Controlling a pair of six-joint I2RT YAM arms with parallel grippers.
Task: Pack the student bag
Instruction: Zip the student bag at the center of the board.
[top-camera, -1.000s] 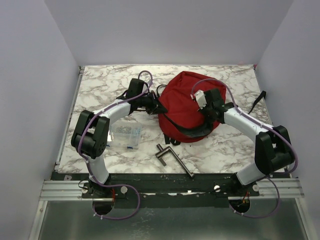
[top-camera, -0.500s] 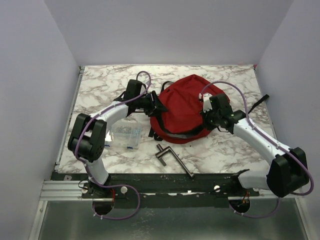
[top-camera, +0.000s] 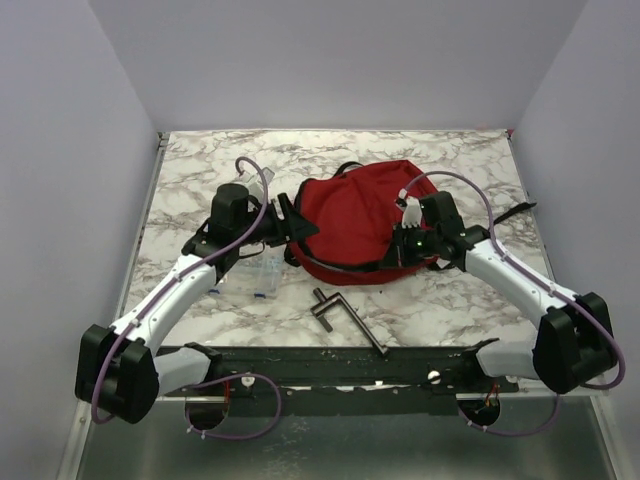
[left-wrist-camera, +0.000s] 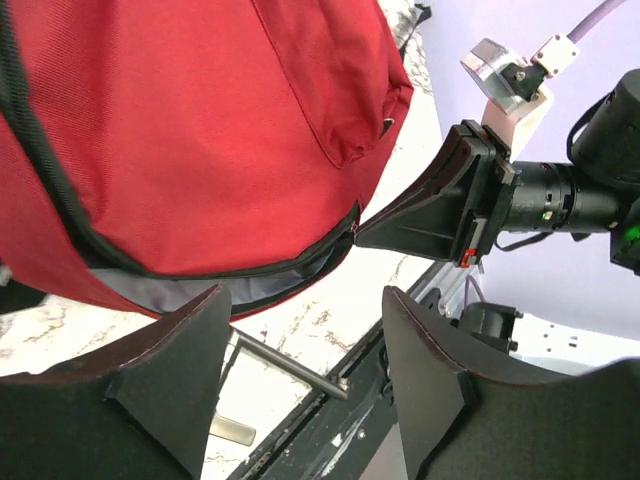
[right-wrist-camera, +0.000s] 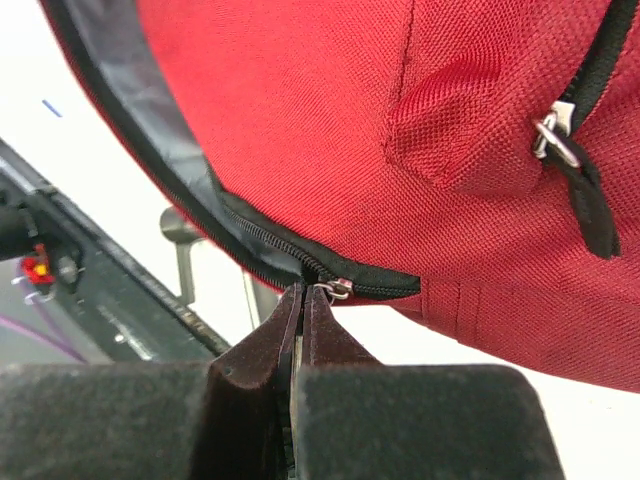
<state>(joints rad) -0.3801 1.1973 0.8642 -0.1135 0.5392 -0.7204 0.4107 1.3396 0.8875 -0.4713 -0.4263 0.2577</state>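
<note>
The dark-red student bag (top-camera: 345, 220) lies in the middle of the table, its black zipper part-way open along the near edge and grey lining showing (left-wrist-camera: 215, 290). My right gripper (right-wrist-camera: 305, 292) is shut on the zipper pull (right-wrist-camera: 335, 290) at the bag's near right edge; the top view has this gripper (top-camera: 390, 260) there too. My left gripper (left-wrist-camera: 305, 335) is open, just off the bag's left side, with nothing between its fingers (left-wrist-camera: 190, 350). From above, that gripper (top-camera: 292, 226) sits beside the bag's left edge.
A small clear plastic pouch (top-camera: 262, 275) lies under the left arm. A metal T-shaped rod (top-camera: 342, 316) lies near the front edge, in front of the bag. Black straps (top-camera: 512, 213) trail off the bag to the right. Walls close the table on three sides.
My left gripper has opened, let go of the bag and drawn back to the left. The bag has sagged flatter and shifted left. My right gripper stays shut, moved higher and nearer.
</note>
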